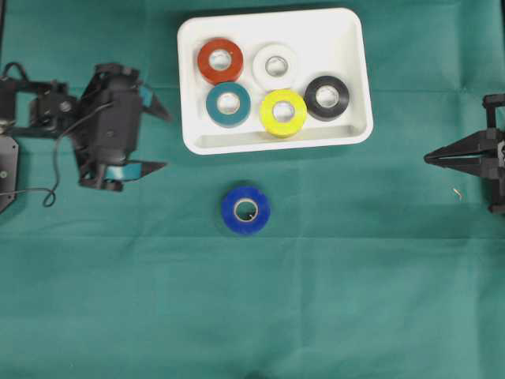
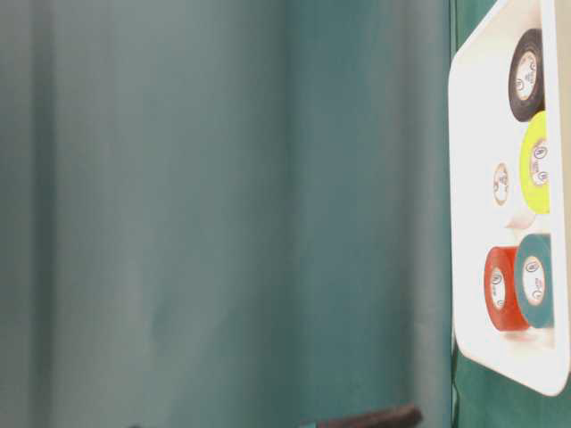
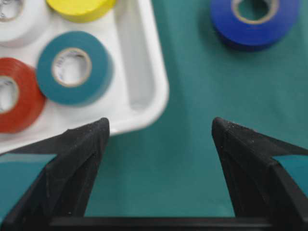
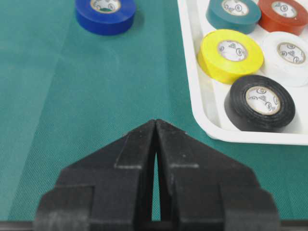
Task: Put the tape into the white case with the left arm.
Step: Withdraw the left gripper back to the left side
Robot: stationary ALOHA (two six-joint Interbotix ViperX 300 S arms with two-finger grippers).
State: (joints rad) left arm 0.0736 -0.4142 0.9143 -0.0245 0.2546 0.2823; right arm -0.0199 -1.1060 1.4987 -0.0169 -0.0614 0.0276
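Observation:
A blue tape (image 1: pixel 245 210) lies flat on the green cloth, just below the white case (image 1: pixel 357 75); it also shows as the blue tape (image 3: pixel 255 19) and the blue tape (image 4: pixel 105 15) in the wrist views. My left gripper (image 1: pixel 164 140) hovers at the left, open and empty, well to the left of the tape. In the left wrist view the left gripper (image 3: pixel 160 126) has its tips wide apart over bare cloth beside the white case (image 3: pixel 156 91). My right gripper (image 1: pixel 428 158) rests shut at the right edge; the right gripper (image 4: pixel 155 122) has its tips together.
Inside the case lie a red roll (image 1: pixel 220 61), a white roll (image 1: pixel 275 65), a teal roll (image 1: pixel 229 103), a yellow roll (image 1: pixel 283 112) and a black roll (image 1: pixel 327 97). The table-level view shows the white case (image 2: pixel 468 196) at its right edge.

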